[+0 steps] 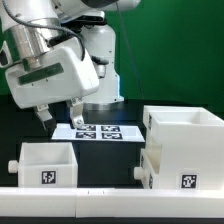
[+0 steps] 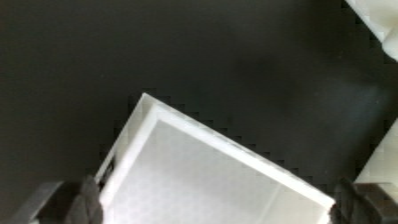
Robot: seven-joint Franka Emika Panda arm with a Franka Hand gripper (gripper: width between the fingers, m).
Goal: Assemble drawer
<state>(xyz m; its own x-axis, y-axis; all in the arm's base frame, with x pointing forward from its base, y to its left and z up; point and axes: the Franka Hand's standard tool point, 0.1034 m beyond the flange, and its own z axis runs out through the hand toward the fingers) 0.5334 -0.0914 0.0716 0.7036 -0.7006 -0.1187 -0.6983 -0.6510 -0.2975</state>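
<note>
Gripper [image 1: 58, 116]: hangs above the table at the exterior view's left, fingers pointing down. Its two dark fingers [image 1: 47, 116] show a gap between them, and the wrist view shows the fingertips [image 2: 68, 203] standing apart with nothing between them; the hand is spread and empty.

Directly under the wrist camera lies a white part [image 2: 205, 165], seen at a slant, with a raised rim and a flat floor. Which drawer part this is cannot be told from that view.

Marker board [image 1: 100, 131]: flat on the table just behind the gripper, tags facing up.

Small tray [image 1: 48, 165]: sits below the gripper at the exterior view's lower left, open side up, a knob [image 1: 12, 166] on its left face and one tag on its front.

Casing [image 1: 185, 150]: stands at the exterior view's right, tall and boxy, well apart from the gripper, one tag low on its front.

Surface: a black, matte tabletop [image 1: 110, 155], with a white ledge [image 1: 100, 205] along the near edge.

Room: a green backdrop [image 1: 170, 50] behind the arm.
</note>
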